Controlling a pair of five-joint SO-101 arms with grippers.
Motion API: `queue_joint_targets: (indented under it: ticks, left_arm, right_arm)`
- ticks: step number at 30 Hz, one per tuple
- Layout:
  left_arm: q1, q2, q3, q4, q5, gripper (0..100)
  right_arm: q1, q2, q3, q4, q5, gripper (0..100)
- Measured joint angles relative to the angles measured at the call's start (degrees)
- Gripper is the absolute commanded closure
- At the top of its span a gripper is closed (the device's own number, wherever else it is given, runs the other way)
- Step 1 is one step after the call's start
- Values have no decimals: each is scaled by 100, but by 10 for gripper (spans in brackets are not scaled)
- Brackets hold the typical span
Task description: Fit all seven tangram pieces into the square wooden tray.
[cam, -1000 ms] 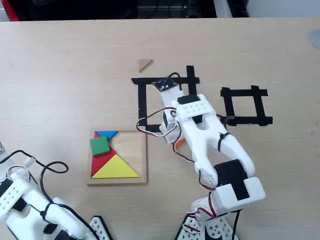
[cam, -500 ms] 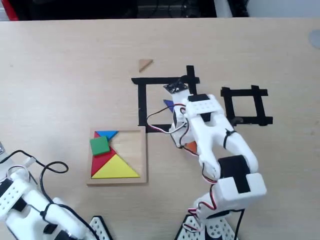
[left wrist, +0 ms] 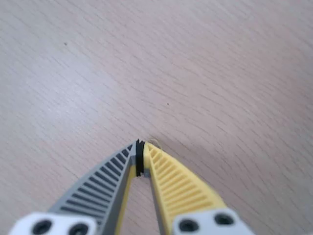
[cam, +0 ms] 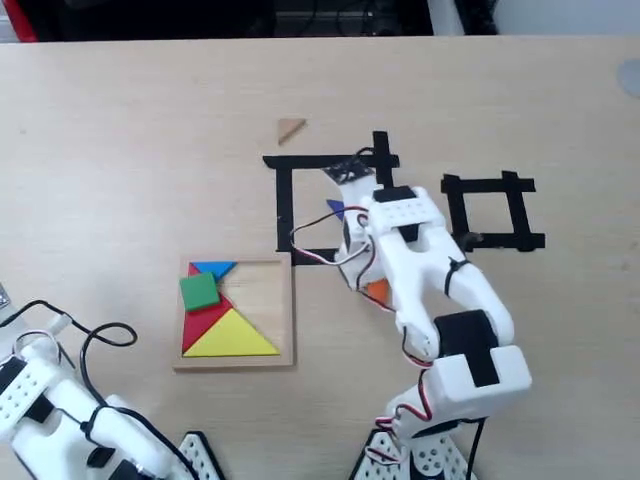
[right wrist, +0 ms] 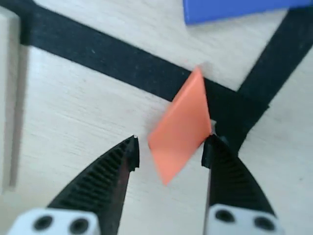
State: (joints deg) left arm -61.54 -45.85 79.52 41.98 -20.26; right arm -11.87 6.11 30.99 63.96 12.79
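Note:
The square wooden tray [cam: 266, 296] holds a blue triangle [cam: 212, 268], a green square [cam: 200, 291], a red triangle [cam: 198, 323] and a yellow triangle [cam: 232, 336]. An orange parallelogram [right wrist: 181, 126] lies on the table at a corner of the black tape, between the fingers of my open right gripper [right wrist: 171, 143] and touching one finger. In the high view the orange piece [cam: 378, 291] peeks out beside the right arm [cam: 400, 230]. A dark blue piece [cam: 335, 209] lies inside the taped square. A tan triangle [cam: 291, 128] sits farther back. My left gripper [left wrist: 140, 148] is shut over bare table.
Two black tape squares [cam: 285, 205] [cam: 492, 212] mark the table right of the tray. The tray's edge [right wrist: 7, 73] shows in the right wrist view. The left arm [cam: 50, 410] rests at the front left corner, with cables around it.
The right arm has swung to the right, uncovering the dark blue piece inside the taped square. The orange piece now shows slightly farther right. The left arm has not moved.

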Motion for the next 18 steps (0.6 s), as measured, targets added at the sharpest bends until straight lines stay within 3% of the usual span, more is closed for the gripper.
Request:
queue_joint_targets:
  ticks: [18]
  left_arm:
    - [0,0,18,0,0,970]
  right_arm:
    - [-563,1178,-1029,97,132,780]
